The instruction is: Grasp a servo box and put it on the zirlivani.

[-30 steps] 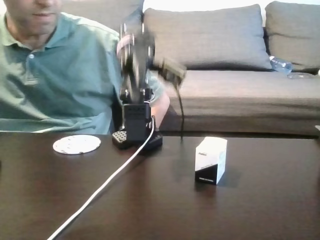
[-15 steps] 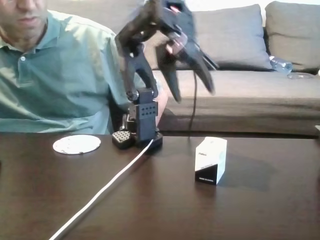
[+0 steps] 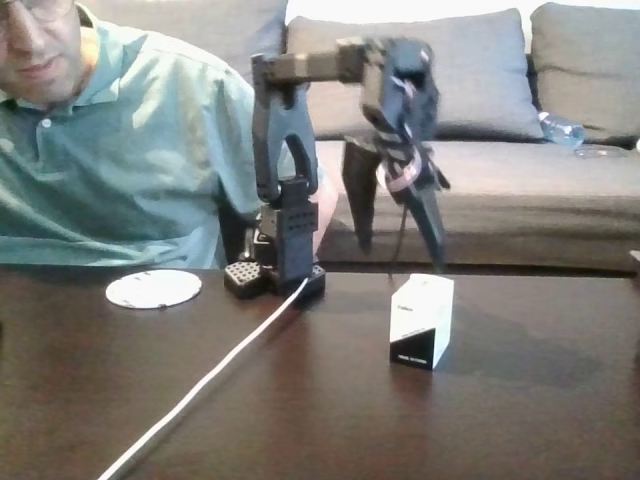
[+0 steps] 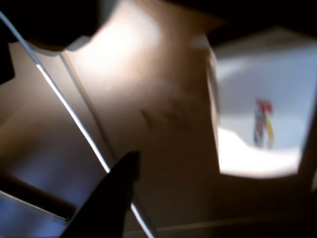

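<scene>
Above the counter (image 3: 520,400) your claw (image 3: 400,255) hangs spread wide and empty, tips just above and behind the box (image 3: 422,320), which stands upright right of the arm's base. You're in the approach step: drop so the fingers straddle the box, then pinch. The disc (image 3: 153,288) lies well apart, on the fixed view's left.
</scene>
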You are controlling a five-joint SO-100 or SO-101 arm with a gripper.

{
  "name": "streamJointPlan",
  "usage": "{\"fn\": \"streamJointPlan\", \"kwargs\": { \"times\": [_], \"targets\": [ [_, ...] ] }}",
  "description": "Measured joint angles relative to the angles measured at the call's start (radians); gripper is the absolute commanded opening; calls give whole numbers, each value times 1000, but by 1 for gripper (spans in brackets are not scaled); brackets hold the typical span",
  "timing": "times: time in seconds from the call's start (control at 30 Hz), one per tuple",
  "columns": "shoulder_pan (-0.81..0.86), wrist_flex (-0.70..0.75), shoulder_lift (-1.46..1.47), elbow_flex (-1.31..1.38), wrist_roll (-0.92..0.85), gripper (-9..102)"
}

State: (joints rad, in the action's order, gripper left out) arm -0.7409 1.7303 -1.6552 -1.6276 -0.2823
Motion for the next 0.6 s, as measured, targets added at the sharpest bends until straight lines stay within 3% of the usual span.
{"fn": "streamJointPlan", "kwargs": {
  "times": [0.33, 0.6],
  "targets": [
    [-179, 0, 120, 86, -6, 42],
    [-193, 5, 164, 175, -52, 42]
  ]
}}
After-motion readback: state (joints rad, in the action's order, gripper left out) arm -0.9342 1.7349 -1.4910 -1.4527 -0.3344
